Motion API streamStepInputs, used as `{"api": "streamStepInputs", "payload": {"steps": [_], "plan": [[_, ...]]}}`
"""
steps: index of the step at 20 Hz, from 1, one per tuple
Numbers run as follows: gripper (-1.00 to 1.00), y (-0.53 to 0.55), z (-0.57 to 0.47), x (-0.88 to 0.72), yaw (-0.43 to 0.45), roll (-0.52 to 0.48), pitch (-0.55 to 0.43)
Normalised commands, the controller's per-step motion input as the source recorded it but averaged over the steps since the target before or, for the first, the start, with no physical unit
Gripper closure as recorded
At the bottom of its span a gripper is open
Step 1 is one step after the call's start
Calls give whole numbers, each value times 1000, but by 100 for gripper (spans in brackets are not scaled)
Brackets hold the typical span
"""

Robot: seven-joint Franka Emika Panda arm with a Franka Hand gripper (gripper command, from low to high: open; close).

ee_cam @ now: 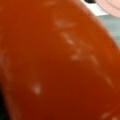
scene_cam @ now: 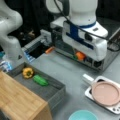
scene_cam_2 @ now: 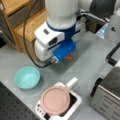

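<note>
1. One glossy orange rounded object (ee_cam: pixel 55 65) fills nearly the whole wrist view, right up against the gripper (scene_cam: pixel 80 55).
2. The fingers are closed on the object.
3. Lower right in a front view: round pink plate (scene_cam: pixel 105 93) on a white unit (scene_cam: pixel 67 72).

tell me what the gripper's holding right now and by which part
An orange object fills the wrist view, right at the gripper; it is gripped, but where cannot be told.
</note>
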Motion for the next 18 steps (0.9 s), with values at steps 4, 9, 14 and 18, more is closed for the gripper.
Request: {"api": "streamStepInputs", "payload": {"steps": [4, 9, 14, 18], "plan": [[100, -217, -93, -436, 256, 36, -200], [100, -283, -173, -407, 199, 107, -236], [100, -207, -199, -342, 123, 160, -267], [100, -145, -203, -332, 65, 166, -270]]}}
